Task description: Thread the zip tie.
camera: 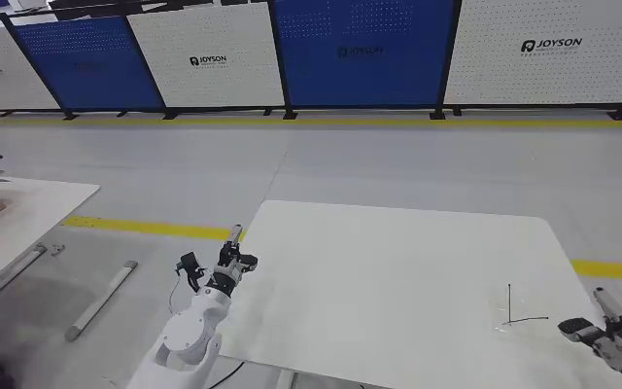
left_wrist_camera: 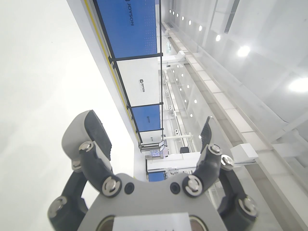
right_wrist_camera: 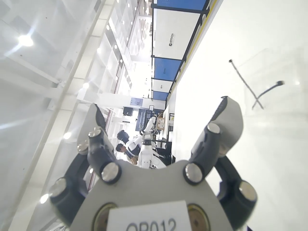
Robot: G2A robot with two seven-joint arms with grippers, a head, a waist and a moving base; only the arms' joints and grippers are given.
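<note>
Two claws are mine, and both stand wide apart with nothing between their fingers. My left gripper hangs at the near left edge of the white rounded-corner table. Its dark ribbed pads face each other across an open gap. A white paper label sits on its grey wrist plate, and only the tops of its dark print show.

My right gripper sits off the table's near right corner, its grey fingers spread wide. Its wrist plate carries a white label with large dark characters, cut off at the edge.

The thin black zip tie lies on the table near my right gripper and well apart from my left. It touches neither claw. It shows as two slim dark strokes that cross near one end. I cannot tell whether that is one bent strip or two. Faint clear outlines surround it, and I cannot tell what they belong to.

Past the table's far edge, a yellow floor line runs across the grey floor. Beyond it stands a row of blue perforated panels and white perforated panels, each with a small dark logo and word.
</note>
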